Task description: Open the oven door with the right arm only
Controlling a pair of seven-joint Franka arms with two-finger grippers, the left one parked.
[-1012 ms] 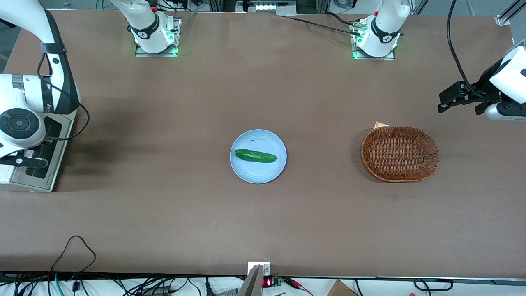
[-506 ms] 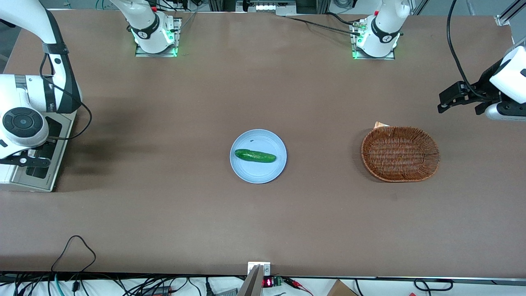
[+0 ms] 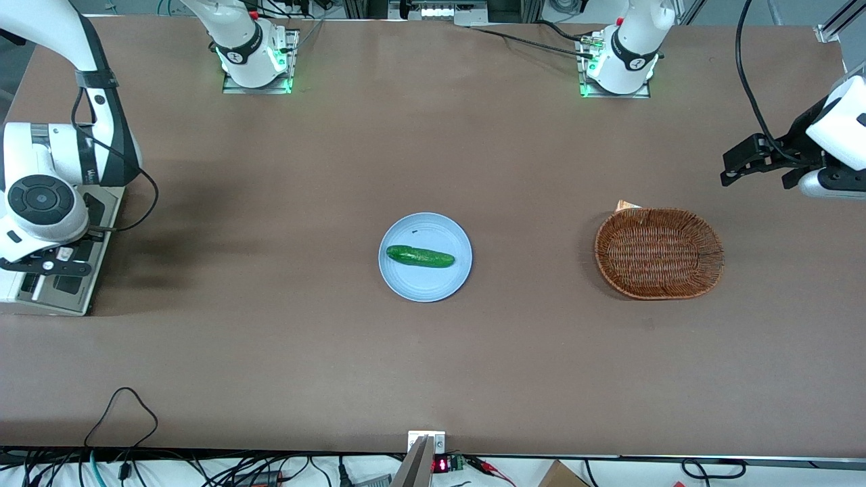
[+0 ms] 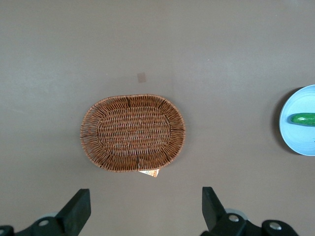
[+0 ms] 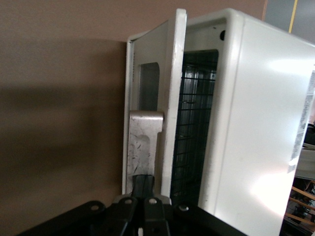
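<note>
Swinging a little farther out than a second ago, the flat white oven door with its window (image 5: 147,103) now stands ajar from the small white toaster oven (image 5: 256,123), a narrow gap showing the black wire rack (image 5: 194,123) inside. In the front view the door (image 3: 64,270) lies at the working arm's end of the brown table (image 3: 433,352), partly under the arm. The large white jointed right arm with the black elbow band (image 3: 47,176) has shifted slightly toward the table's middle and away from the front camera over that second. Its black two-finger claw (image 5: 145,184) sits at the door's bar handle (image 5: 142,147), fingers pressed together on the handle's silver bracket. A looping black cable (image 3: 135,196) hangs beside the arm's wrist.

Near the table's middle, well apart from the oven, a round pale-blue plate (image 3: 425,284) carries a green cucumber (image 3: 420,256) lying across it. Toward the parked arm's end rests an oval brown wicker basket (image 3: 658,253), with a small tan paper corner (image 3: 626,204) poking from under its rim on the edge farther from the front camera. The left wrist view shows the same basket (image 4: 133,132) and part of the plate (image 4: 298,140).
</note>
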